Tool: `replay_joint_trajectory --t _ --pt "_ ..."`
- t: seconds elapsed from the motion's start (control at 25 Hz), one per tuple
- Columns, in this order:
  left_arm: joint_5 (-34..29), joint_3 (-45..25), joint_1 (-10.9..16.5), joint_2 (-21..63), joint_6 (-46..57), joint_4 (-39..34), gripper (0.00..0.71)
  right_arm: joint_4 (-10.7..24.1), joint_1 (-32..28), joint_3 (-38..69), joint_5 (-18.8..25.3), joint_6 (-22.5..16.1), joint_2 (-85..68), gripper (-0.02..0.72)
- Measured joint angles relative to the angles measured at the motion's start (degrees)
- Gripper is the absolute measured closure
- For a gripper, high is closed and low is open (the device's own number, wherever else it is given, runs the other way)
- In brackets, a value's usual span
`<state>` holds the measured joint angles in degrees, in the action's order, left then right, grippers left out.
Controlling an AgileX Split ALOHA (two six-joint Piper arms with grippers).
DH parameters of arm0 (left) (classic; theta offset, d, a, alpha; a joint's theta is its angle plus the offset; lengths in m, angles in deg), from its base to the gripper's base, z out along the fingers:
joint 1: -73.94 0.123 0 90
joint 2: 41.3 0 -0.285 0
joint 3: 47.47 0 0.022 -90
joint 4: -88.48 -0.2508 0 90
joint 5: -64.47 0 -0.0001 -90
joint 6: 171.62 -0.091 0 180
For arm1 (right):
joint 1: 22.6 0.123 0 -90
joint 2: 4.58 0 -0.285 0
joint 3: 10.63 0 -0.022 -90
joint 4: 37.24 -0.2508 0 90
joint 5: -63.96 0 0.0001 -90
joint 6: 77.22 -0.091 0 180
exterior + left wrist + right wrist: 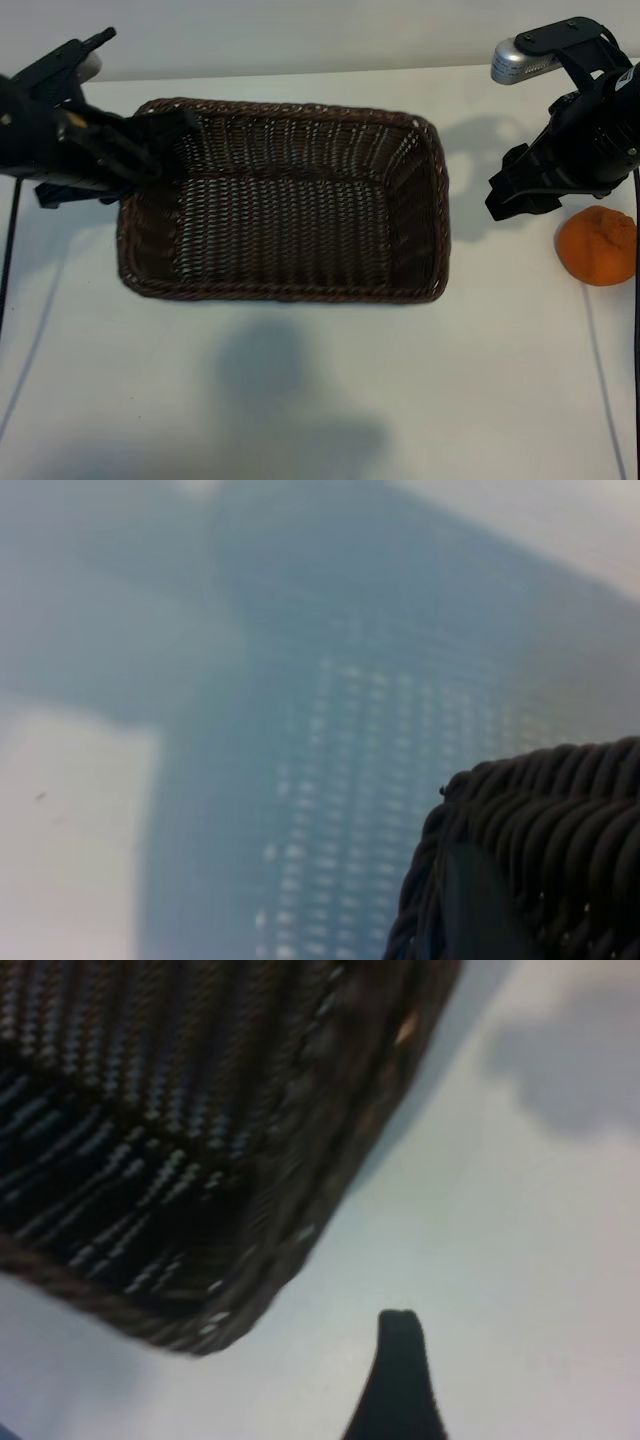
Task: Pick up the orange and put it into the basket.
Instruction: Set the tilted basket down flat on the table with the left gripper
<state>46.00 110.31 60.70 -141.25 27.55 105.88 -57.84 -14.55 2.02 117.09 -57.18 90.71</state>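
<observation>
Orange (598,246) sits on the table (320,400), outside the basket (432,250).

It's near the basket's right end, w/ a gap between, just below the right gripper (512,198), fingers spread wide, nothing in them. Left gripper (165,135) hangs over the basket's left rim, fingers abt half apart, gripping it.

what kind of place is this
Probably a robot test bench: a bare white table holding only a dark brown woven wicker basket and a small round orange fruit, with a black robot arm at each side.
</observation>
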Motion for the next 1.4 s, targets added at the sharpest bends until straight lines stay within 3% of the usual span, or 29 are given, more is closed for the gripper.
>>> replay_joint_trajectory --t 0.16,0.6,1.4 --pt "1.31 1.58 0.00 -3.57 -5.41 7.50 0.371 0.00 0.00 0.00 0.00 0.00 0.00 0.154" --pt "2.59 4.72 0.00 -12.82 -31.97 35.95 0.371 0.00 0.00 0.00 -0.06 0.00 0.00 0.154" --pt "1.96 5.03 0.00 -17.51 -35.68 39.22 0.371 0.00 0.00 0.00 0.15 0.00 0.00 0.154"
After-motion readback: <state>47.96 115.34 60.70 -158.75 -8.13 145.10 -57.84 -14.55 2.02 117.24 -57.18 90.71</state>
